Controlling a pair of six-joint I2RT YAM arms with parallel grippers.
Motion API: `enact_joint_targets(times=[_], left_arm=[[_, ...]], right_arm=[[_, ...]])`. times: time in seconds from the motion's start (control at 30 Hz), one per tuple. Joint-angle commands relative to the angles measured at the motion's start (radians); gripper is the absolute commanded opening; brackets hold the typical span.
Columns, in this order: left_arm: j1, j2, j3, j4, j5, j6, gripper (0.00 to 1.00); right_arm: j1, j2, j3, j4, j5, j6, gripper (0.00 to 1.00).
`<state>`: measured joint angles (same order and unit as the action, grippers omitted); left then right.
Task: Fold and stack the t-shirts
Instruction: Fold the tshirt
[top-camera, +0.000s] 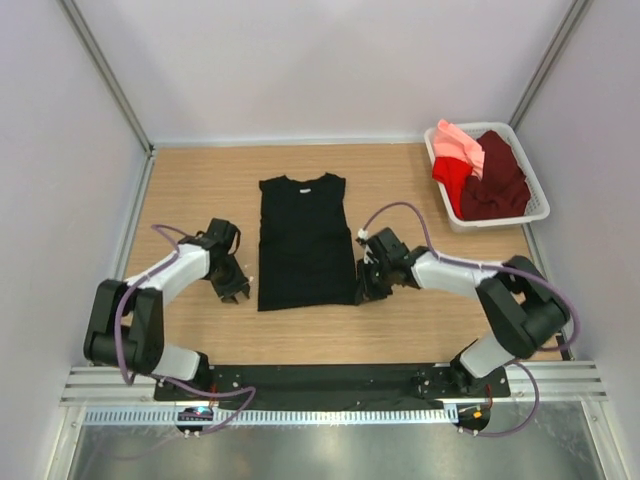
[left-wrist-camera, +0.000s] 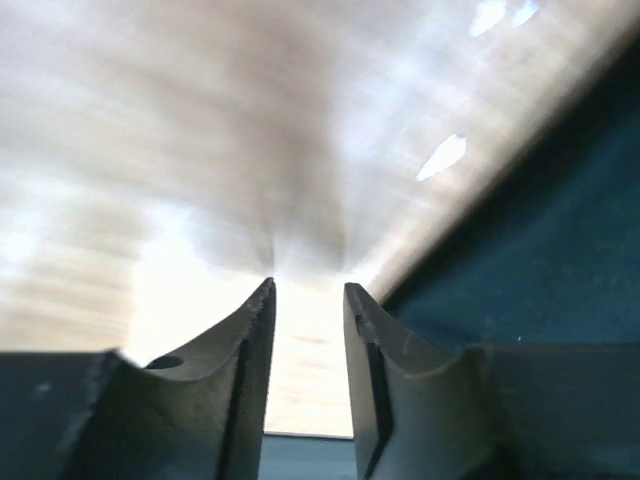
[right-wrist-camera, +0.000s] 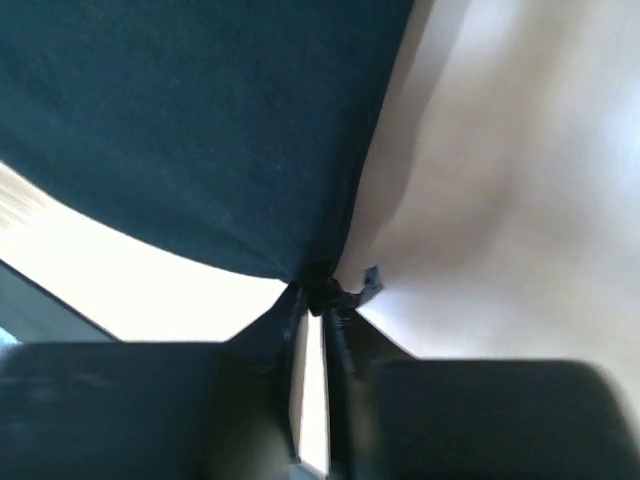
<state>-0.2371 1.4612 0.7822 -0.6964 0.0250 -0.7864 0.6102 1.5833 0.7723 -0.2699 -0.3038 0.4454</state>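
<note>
The right claw (right-wrist-camera: 322, 300) is clenched on the near right corner of the black t-shirt (top-camera: 303, 240), with cloth bunched at its tips. The left claw (left-wrist-camera: 308, 290) stands parted and empty just beside the near left corner, low over the table (top-camera: 190, 190). The black t-shirt lies flat mid-table. At the far right, a white basket (top-camera: 505, 222) holds a maroon shirt (top-camera: 497, 182), a red shirt (top-camera: 452, 177) and a pink shirt (top-camera: 455, 140). Both arms bend inward with their wrists low.

Top camera looks down over the counter (top-camera: 200, 180); both wrist cameras sit close, seemingly low, sharing edges of the black t-shirt (top-camera: 303, 240).
</note>
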Motion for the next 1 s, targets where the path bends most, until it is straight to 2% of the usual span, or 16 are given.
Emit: enact_joint_targets(times=[0.0,0.07,0.13,0.23,0.33,0.4,0.6,0.83,0.97], left_arm=[[0.012,-0.117,-0.023,-0.041,-0.031,-0.021,0.36],[0.012,-0.178,0.000,-0.035,0.025,0.002,0.36],[0.012,-0.205,0.026,-0.009,0.096,0.032,0.35],[0.010,-0.199,0.078,0.031,0.195,0.039,0.33],[0.012,-0.136,0.115,0.083,0.269,0.033,0.29],[0.010,-0.064,0.141,0.130,0.334,0.035,0.24],[0.009,0.147,0.244,0.213,0.411,0.026,0.23],[0.010,0.321,0.418,0.213,0.357,0.050,0.23],[0.016,0.409,0.509,0.161,0.280,0.075,0.24]], right_arm=[[0.081,-0.139,-0.102,-0.089,0.148,0.130,0.19],[0.097,-0.247,-0.103,-0.152,0.169,0.160,0.25],[0.095,-0.326,-0.087,-0.211,0.190,0.151,0.26],[0.094,-0.348,-0.016,-0.317,0.261,0.131,0.29],[0.091,-0.319,0.051,-0.344,0.295,0.095,0.31],[0.083,-0.267,0.093,-0.319,0.299,0.053,0.31],[0.005,-0.033,0.255,-0.198,0.206,-0.027,0.25],[-0.079,0.182,0.438,-0.183,0.193,-0.077,0.25],[-0.118,0.245,0.507,-0.160,0.170,-0.096,0.25]])
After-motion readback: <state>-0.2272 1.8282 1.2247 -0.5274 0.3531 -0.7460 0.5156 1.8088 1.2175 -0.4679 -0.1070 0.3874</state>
